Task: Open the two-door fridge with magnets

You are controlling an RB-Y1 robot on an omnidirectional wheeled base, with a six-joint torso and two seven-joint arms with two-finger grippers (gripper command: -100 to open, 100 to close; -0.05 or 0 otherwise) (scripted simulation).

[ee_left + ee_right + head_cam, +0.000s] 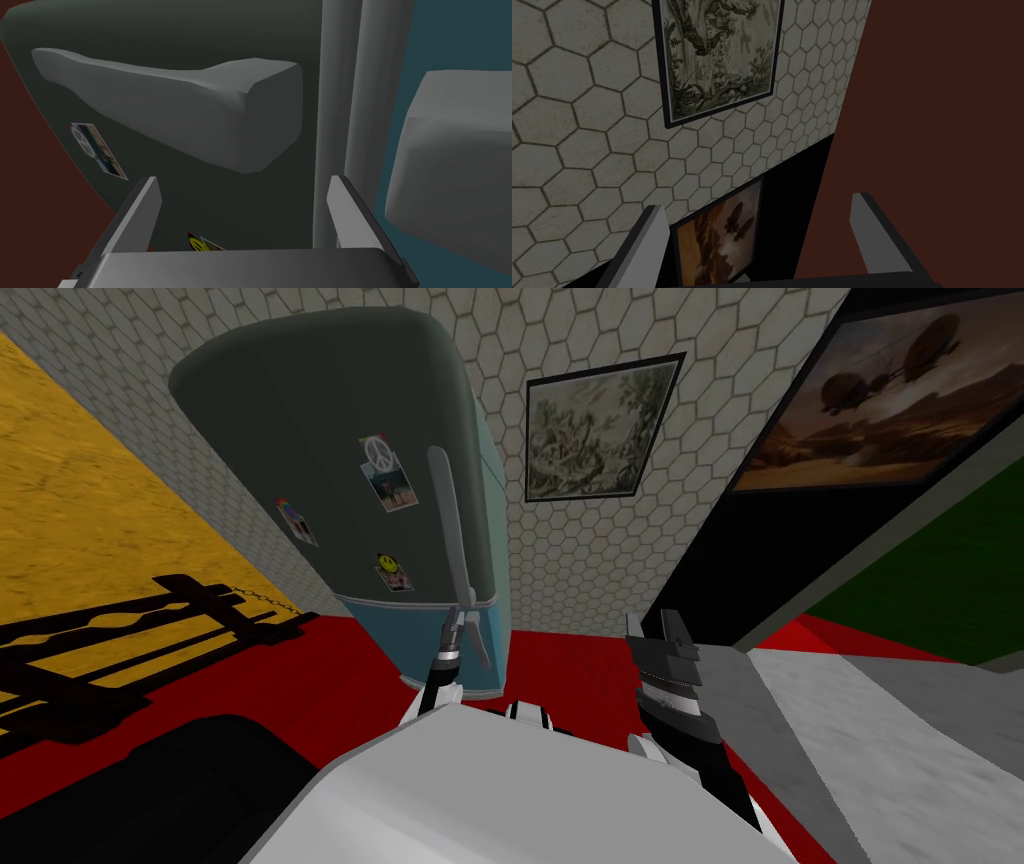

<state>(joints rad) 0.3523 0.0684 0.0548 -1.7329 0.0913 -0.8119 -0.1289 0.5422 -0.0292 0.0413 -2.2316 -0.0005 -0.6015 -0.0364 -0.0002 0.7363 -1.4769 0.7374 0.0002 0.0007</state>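
The two-door fridge [330,468] stands ahead and to the left on the red floor [560,658], its back to the hexagon-tiled wall [570,558]. It has a dark grey upper door [300,438] and a teal lower door [400,633]. Magnets on the upper door pin small photos: a peace sign [376,451], a rainbow [297,523] and a smiley [385,561].

The left pincer [244,181] is up at the fridge, where the long grey upper handle [190,115] ends near the seam between the doors. Its fingers are spread wide with nothing gripped, and the handle lies just beyond the tips. The lower handle [450,160] sits off to one side.

The right pincer [655,633] hangs clear of the fridge, fingers wide apart and empty.
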